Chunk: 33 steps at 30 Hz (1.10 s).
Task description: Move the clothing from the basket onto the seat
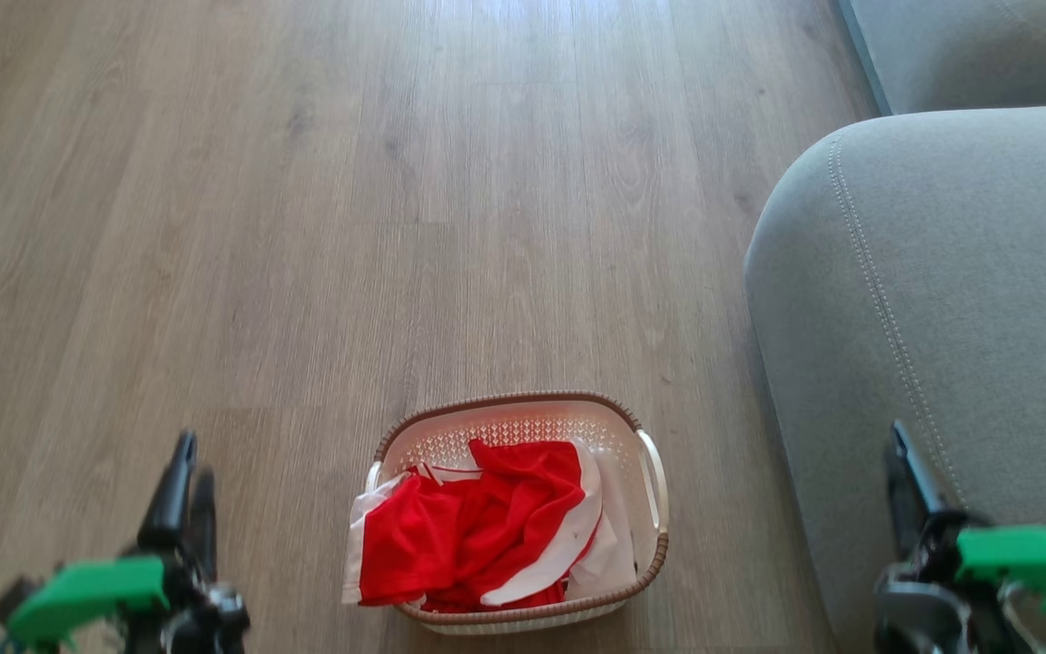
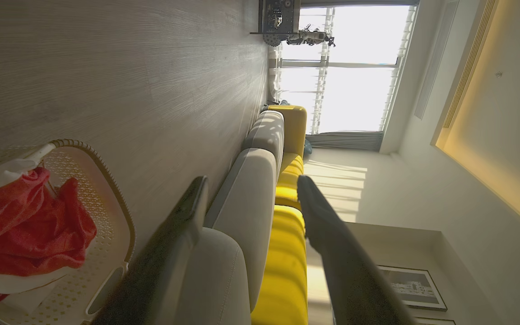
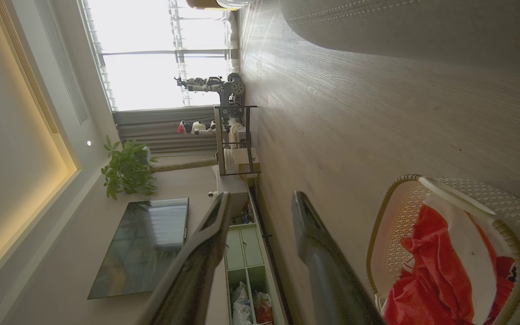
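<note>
Left gripper (image 2: 251,180) and right gripper (image 3: 261,198): dark fingers apart, nothing held.
Between them, crumpled bright red-and-white fabric jerseys (image 1: 478,527) lie inside oval cream perforated plastic basket (image 1: 523,398) on wood-grain floor (image 1: 305,227); light grey fabric sofa seat (image 1: 941,272) is just beside, right.

Wood floor (image 1: 305,227); yellow cushions (image 2: 282,271); potted plant (image 3: 127,171) near dark TV (image 3: 145,248); framed picture (image 2: 415,286).

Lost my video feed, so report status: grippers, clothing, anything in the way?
Left gripper open, empty. Right gripper open, empty. Clothing heaped in basket, seat to the right. Only bare floor between them.
</note>
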Motion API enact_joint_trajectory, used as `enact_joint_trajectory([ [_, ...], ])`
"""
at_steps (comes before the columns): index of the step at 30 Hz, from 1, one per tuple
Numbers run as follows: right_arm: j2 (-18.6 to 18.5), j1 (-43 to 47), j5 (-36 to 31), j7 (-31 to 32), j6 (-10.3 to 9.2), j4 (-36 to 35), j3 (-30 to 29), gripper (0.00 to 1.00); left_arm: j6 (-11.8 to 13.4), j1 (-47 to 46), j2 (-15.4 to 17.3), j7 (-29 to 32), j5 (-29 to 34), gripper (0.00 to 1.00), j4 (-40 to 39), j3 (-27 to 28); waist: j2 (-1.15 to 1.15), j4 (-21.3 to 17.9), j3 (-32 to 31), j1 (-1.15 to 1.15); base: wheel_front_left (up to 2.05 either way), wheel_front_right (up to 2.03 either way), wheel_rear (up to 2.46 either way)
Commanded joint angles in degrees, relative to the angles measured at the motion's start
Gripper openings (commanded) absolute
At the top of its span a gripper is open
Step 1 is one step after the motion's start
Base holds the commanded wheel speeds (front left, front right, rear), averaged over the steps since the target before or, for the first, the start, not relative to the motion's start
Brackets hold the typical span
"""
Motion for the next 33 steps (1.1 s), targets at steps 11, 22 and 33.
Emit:
enact_joint_trajectory([
  [11, -0.04, -0.19, -1.06, -1.86, 0.04, -2.36, 2.0, 1.0, -0.04, -0.09, 0.05, -1.74, 0.3, 1.0, -1.92, -0.45, 0.0, 0.17, 0.0, 0.0, 0.0, 0.0, 0.0],
  [22, -0.28, -0.46, -4.07, -3.55, 0.09, -4.59, 3.73, 1.0, -0.07, -0.22, 0.53, -3.44, 2.55, 1.0, -3.88, -1.26, 0.0, 0.32, 0.04, 0.0, 0.0, 0.0, 0.0],
  [33, -0.96, -0.91, -10.39, -5.41, 0.13, -6.89, 5.8, 1.0, -0.11, -0.27, 0.69, -5.36, 8.02, 1.0, -6.18, -1.71, 0.0, 0.61, 0.1, 0.0, 0.0, 0.0, 0.0],
])
